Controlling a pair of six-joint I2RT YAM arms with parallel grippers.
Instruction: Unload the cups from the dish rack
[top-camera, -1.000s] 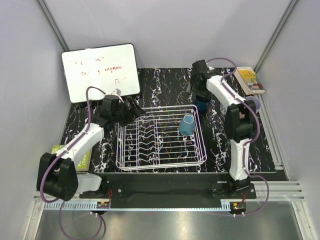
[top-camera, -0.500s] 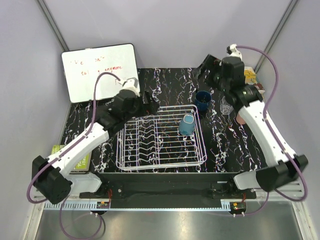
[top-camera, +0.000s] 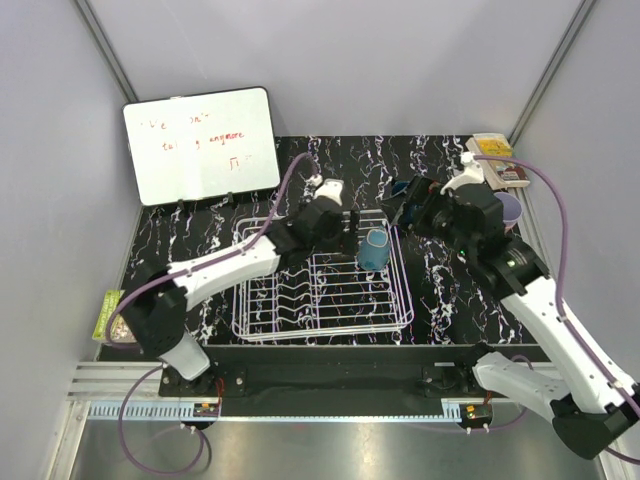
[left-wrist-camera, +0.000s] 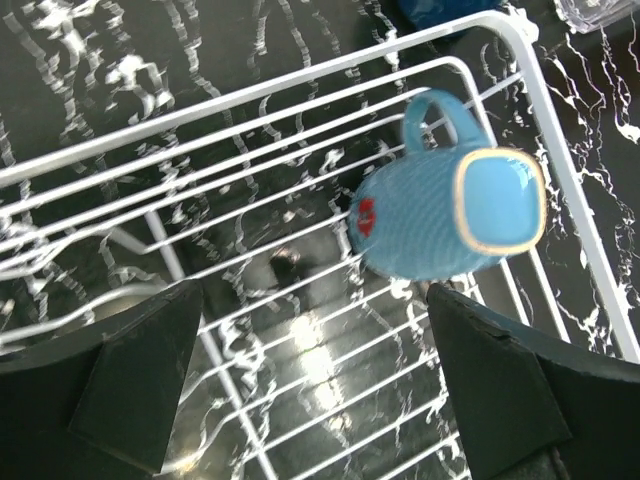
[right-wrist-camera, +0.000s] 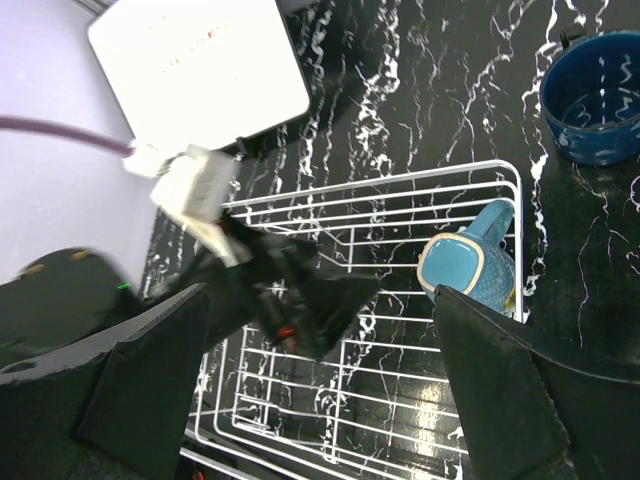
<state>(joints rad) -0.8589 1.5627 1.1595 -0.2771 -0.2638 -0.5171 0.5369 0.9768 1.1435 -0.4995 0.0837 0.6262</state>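
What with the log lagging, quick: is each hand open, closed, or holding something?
Left hand: open, holding nothing, hovering by the light blue cup in the dish rack.
Right hand: open, holding nothing.

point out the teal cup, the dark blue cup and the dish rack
teal cup (left-wrist-camera: 420, 225), left wrist view, on its side wall below the handle
dark blue cup (right-wrist-camera: 592, 95), right wrist view, on its inside bottom
dish rack (top-camera: 295, 290), top external view, on its bare tine rows

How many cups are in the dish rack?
1. The light blue cup sits in the dish rack, near its far right corner. The left arm hides part of it.
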